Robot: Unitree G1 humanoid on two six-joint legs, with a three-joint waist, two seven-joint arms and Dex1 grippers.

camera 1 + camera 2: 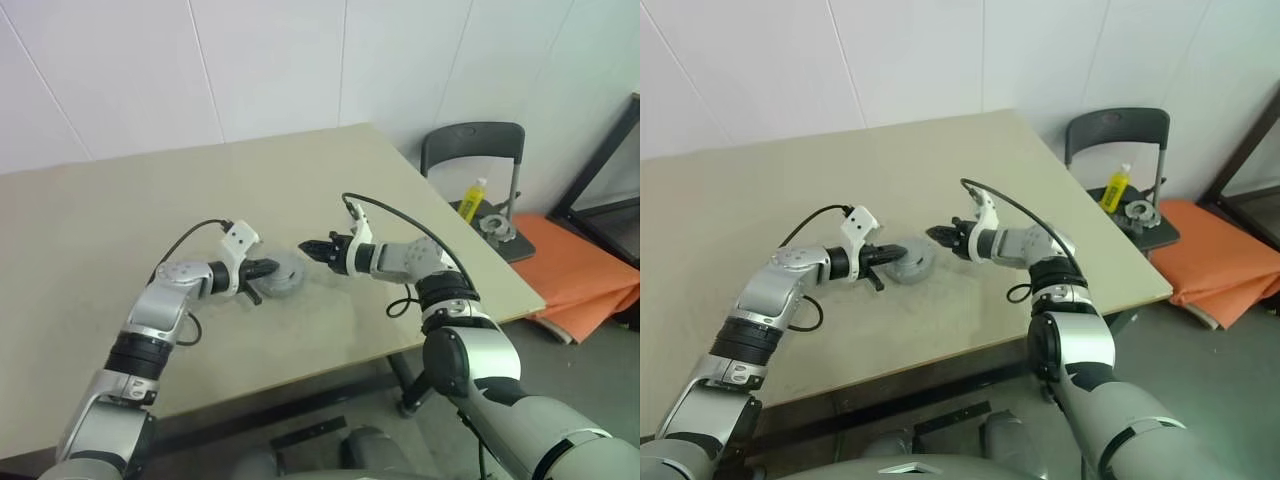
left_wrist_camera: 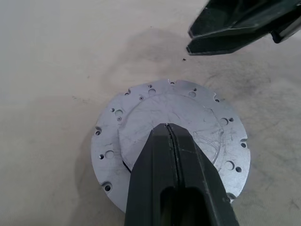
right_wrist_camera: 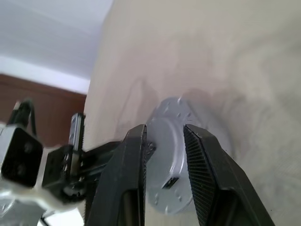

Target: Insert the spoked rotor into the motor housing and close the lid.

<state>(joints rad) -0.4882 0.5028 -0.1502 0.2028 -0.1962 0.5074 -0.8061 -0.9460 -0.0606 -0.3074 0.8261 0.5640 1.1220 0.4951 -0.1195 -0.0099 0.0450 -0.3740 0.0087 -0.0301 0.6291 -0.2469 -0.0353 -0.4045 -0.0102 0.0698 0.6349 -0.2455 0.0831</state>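
The lid, a round grey metal disc with small holes round its flange and a raised flat middle, lies near the middle of the tan table. It sits on a low round body that I take for the motor housing. The spoked rotor is hidden. My left gripper is shut, with its tips over the middle of the lid; I cannot tell whether they touch it. My right gripper hangs just to the right of the lid, apart from it. It is only slightly open, with nothing between its fingers.
The table's right edge runs close behind my right arm. Past it stands a black folding chair with a yellow bottle and a round metal part on its seat. An orange mat lies on the floor.
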